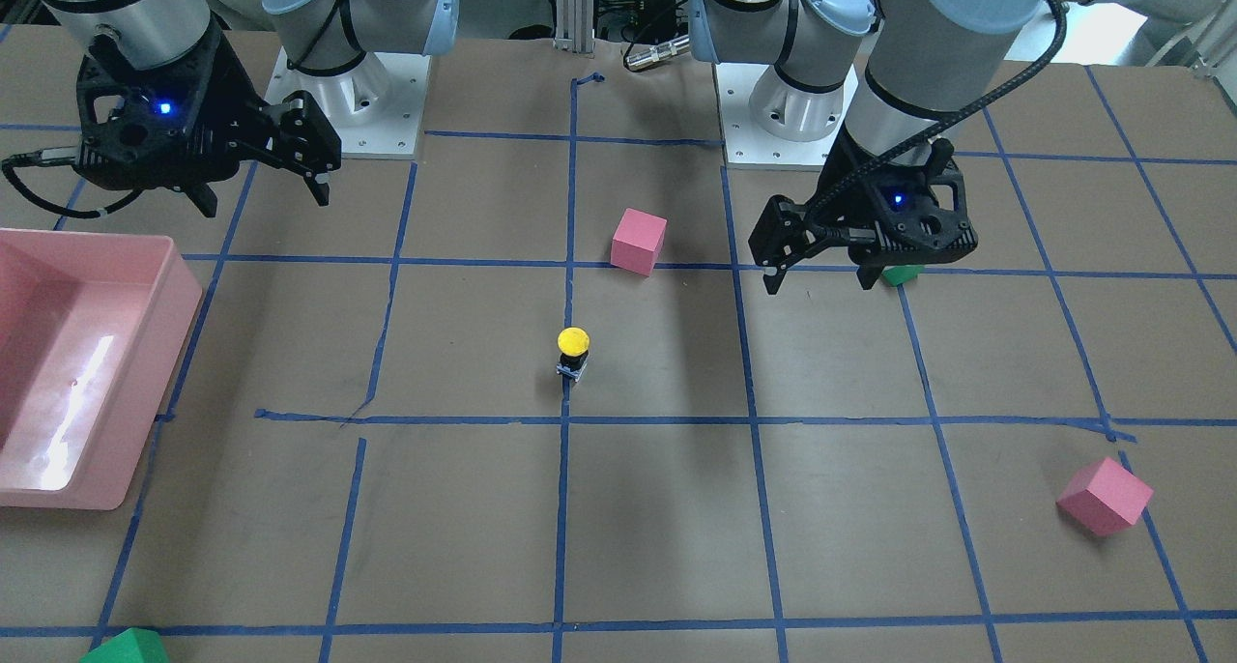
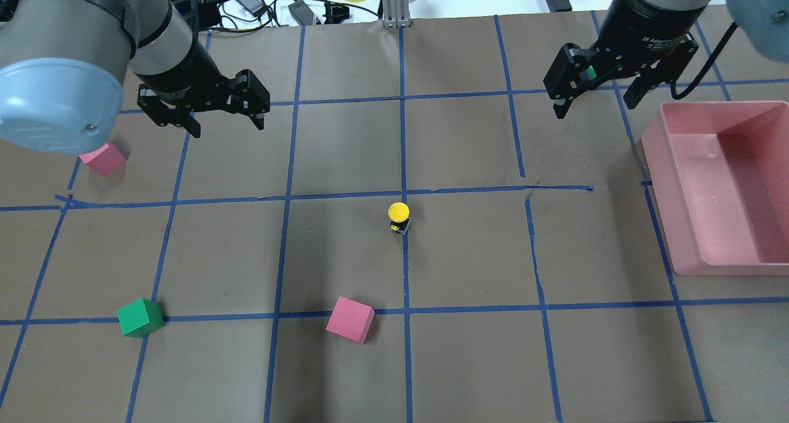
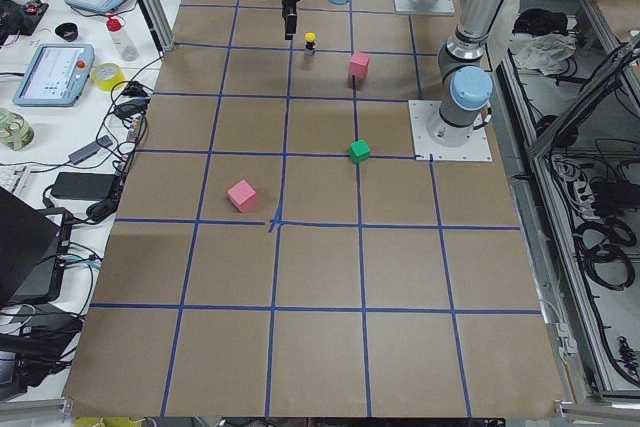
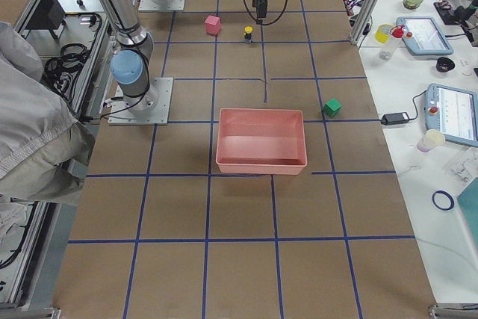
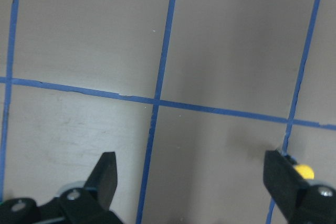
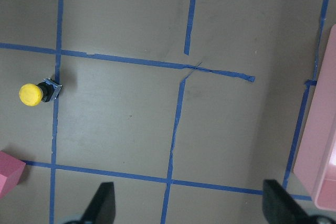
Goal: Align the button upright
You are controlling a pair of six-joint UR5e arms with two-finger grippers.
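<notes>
The button (image 2: 399, 217) has a yellow dome cap on a black body and a pale base. It stands with the cap up on a blue tape line near the table's middle, and shows in the front view (image 1: 573, 352) too. My left gripper (image 2: 228, 126) is open and empty, hovering well back and to the left of the button. Its wrist view shows the button (image 5: 303, 171) partly hidden behind one finger (image 5: 283, 179). My right gripper (image 2: 595, 105) is open and empty, hovering far back right. Its wrist view shows the button (image 6: 37, 93) at the left.
A pink bin (image 2: 721, 105) stands at the right edge of the table. A pink cube (image 2: 350, 319) lies near the front of the button, another pink cube (image 2: 103, 159) at the far left, and a green cube (image 2: 140, 317) front left.
</notes>
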